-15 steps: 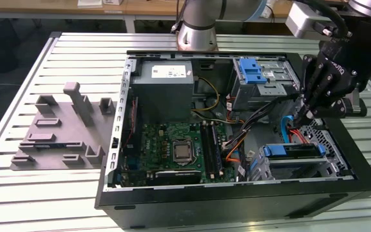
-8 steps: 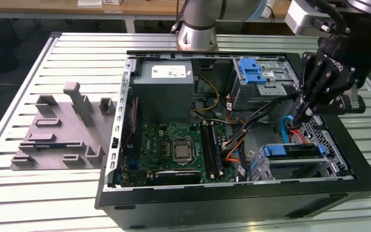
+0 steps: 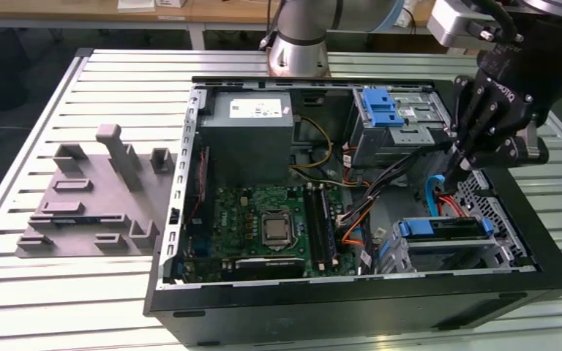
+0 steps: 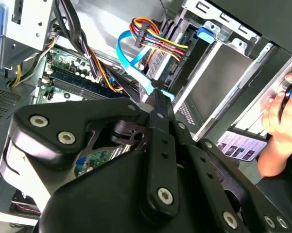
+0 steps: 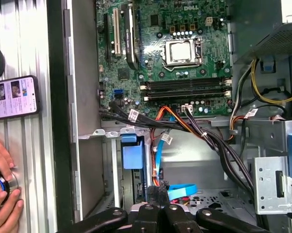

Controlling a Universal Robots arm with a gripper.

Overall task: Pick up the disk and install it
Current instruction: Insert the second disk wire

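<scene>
One open computer case (image 3: 359, 292) lies on its side on the slatted metal desk (image 3: 115, 80), with its interior facing up. In the exterior view, the gripper (image 3: 459, 167) hangs over the case towards that view's right, its tip lowered among the cables just above the lower drive bay.

The disk (image 3: 442, 228) sits in that bay, in the case corner nearest the camera on the exterior view's right. Its blue bracket faces upward and its body is sunk between the bay's metal walls. In the first wrist view the bracket's blue tab (image 5: 132, 156) shows in the bay slot, just beside the arm's black linkage.

In the second wrist view the fingers (image 4: 158, 126) are pressed together into a single narrow bar. Their tip meets a light-blue flat cable (image 4: 131, 60); it cannot be told whether the cable is pinched. The gripper is near the disk but apart from it.

- The green motherboard (image 3: 271, 227) occupies the middle of the case.
- The grey power-supply box (image 3: 252, 131) lies beyond the motherboard.
- A perforated cage with a blue latch (image 3: 388, 110) lies towards the far right in the exterior view.
- A grey moulded fixture (image 3: 96, 197) rests on the desk outside the case, on the exterior view's left.
- A person's hand (image 5: 2, 194) rests on the desk beside the case wall, near a phone (image 5: 12, 97).
</scene>
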